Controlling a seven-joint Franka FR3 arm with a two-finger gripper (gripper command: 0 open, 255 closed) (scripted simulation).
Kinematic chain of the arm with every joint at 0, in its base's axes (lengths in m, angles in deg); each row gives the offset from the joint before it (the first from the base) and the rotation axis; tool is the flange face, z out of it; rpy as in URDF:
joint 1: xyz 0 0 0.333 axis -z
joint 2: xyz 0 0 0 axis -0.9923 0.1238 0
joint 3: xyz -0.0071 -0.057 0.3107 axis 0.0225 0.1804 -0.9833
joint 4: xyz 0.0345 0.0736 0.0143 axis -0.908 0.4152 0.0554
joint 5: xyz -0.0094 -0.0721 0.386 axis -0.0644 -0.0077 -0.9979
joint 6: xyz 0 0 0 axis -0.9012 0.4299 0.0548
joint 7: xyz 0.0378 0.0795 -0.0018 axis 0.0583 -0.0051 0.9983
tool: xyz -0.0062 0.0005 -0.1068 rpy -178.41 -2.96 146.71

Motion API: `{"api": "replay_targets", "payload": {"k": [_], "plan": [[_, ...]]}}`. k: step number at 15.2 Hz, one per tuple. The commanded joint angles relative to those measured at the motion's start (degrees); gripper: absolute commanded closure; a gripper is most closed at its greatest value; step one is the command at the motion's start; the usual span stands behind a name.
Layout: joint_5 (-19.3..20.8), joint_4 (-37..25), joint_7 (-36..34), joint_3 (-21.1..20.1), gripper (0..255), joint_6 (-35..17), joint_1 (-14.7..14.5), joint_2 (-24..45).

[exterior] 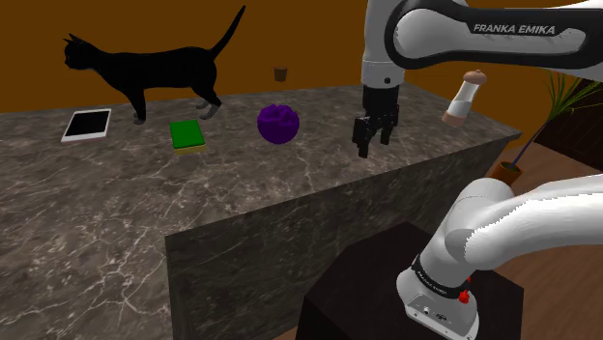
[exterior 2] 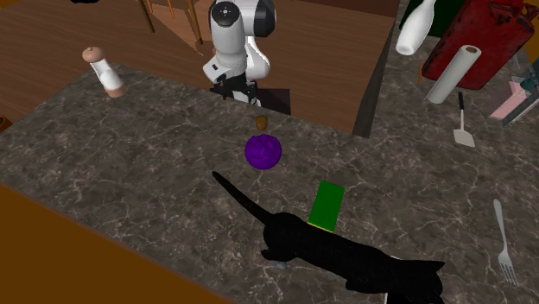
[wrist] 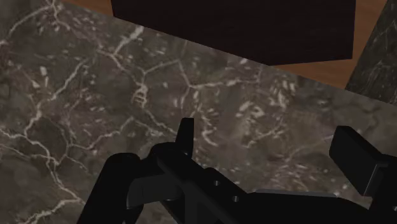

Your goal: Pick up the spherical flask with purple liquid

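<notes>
- Shoulder view: a dark marble counter [exterior: 116, 222] runs across the room. The flask [exterior: 278, 124], a round purple ball, sits on it about midway along. A small brown stopper [exterior: 281, 72] shows straight above the ball, so I judge that the flask stands upright on a clear neck. The gripper [exterior: 375, 135] hangs fingers-down over the counter, well apart from the flask, which lies toward this view's left of it. Past the flask on that side are a green block [exterior: 188, 135], a white tablet [exterior: 87, 125] and a black cat [exterior: 145, 72]
- Second exterior view: looking back at the arm, the flask [exterior 2: 263, 152] stands near the tip of the cat's tail. The gripper [exterior 2: 233, 90] is over the counter's edge nearest the stand. The flask sits farther onto the counter than the gripper and slightly toward this view's right
- Wrist view: the gripper [wrist: 270, 149] has its two black fingers [wrist: 185, 132] spread wide, with bare marble between them. It is released, holding and touching nothing. To my eye the coming move is a sideways carry to a spot over the stopper, then a drop to bracket the ball
</notes>
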Motion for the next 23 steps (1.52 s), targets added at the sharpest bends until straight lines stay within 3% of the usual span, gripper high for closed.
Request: {"api": "replay_targets", "payload": {"k": [1,14,23], "plan": [[0.0,0.0,0.0,0.0,0,0.0,0.0,0.0],[0.7,-32.3,-1.9,-4.6,0,5.1,-1.3,23.6],[4.3,-63.7,-4.1,-8.5,0,15.2,-3.1,42.9]]}}
